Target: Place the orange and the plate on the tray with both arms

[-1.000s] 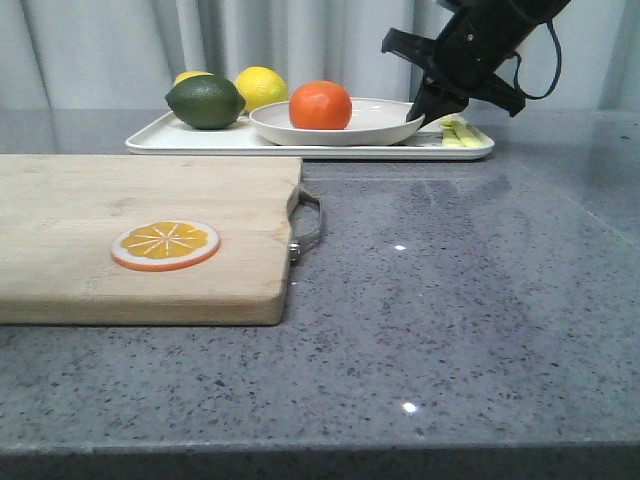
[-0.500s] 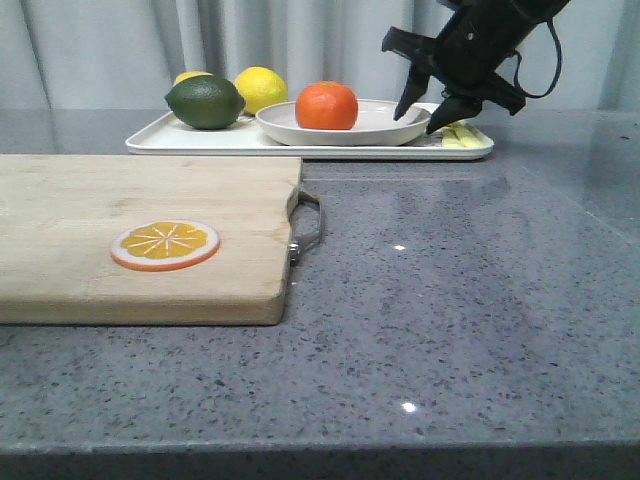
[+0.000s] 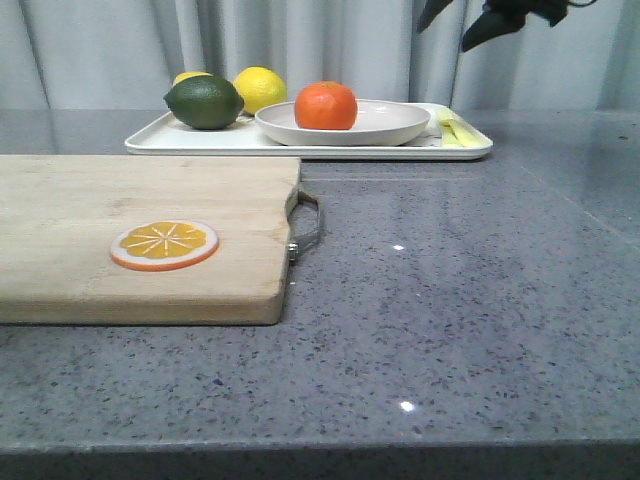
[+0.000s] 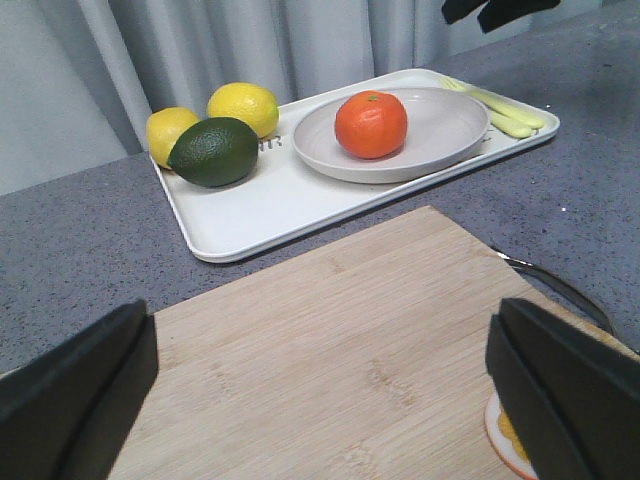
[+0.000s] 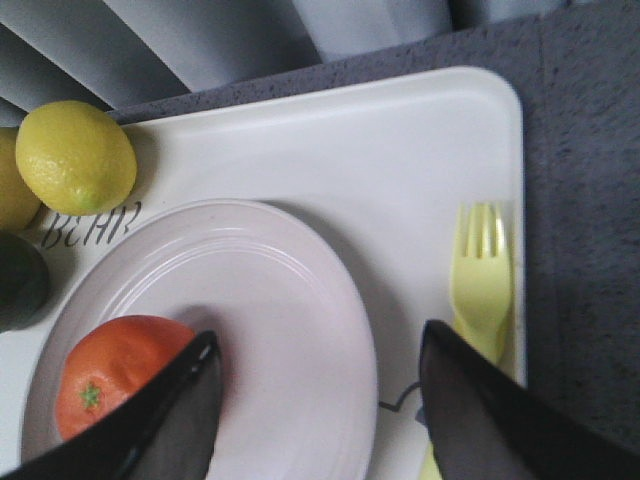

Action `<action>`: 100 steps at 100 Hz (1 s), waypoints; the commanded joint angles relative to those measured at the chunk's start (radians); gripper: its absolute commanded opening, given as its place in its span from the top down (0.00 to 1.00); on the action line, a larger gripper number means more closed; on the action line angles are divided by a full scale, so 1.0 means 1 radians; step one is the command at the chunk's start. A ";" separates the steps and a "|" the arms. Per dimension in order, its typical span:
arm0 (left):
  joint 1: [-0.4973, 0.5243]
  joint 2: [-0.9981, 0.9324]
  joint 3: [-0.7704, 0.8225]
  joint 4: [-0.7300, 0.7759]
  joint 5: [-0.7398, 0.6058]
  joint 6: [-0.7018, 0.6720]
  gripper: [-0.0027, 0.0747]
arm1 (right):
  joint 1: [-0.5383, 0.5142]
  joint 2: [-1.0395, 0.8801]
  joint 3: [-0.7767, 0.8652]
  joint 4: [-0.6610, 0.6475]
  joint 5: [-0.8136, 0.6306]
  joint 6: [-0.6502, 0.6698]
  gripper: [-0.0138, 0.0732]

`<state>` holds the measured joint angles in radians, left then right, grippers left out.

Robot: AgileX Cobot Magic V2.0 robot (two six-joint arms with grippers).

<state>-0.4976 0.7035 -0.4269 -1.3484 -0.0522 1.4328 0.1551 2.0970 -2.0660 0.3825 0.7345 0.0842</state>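
Observation:
The orange sits in the off-white plate, and the plate rests on the white tray at the back. They also show in the left wrist view: orange, plate, tray; and in the right wrist view: orange, plate, tray. My right gripper is open and empty, high above the plate's right rim. My left gripper is open and empty above the cutting board; it is out of the front view.
A dark green lime and two yellow lemons lie on the tray's left end, a yellow plastic fork on its right end. A wooden cutting board with an orange slice fills the front left.
My right gripper opened, let go of the plate's right rim and rose up and away. The plate settled flat on the tray with the orange in it.

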 commanded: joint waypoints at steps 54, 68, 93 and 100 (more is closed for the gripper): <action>0.002 -0.005 -0.026 -0.006 -0.021 0.001 0.13 | -0.010 -0.549 0.294 -0.195 -0.006 -0.138 0.33; 0.002 -0.005 -0.026 -0.006 -0.021 0.001 0.13 | -0.010 -0.709 0.575 -0.195 -0.173 -0.138 0.33; 0.002 -0.005 -0.026 -0.006 -0.021 0.001 0.13 | -0.010 -0.993 1.104 -0.193 -0.484 -0.138 0.33; 0.002 -0.005 -0.026 -0.006 -0.021 0.001 0.13 | -0.010 -1.072 1.219 -0.193 -0.543 -0.138 0.33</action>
<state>-0.4976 0.7035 -0.4269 -1.3484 -0.0522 1.4328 0.1515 1.1314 -0.9337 0.1934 0.3525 -0.0406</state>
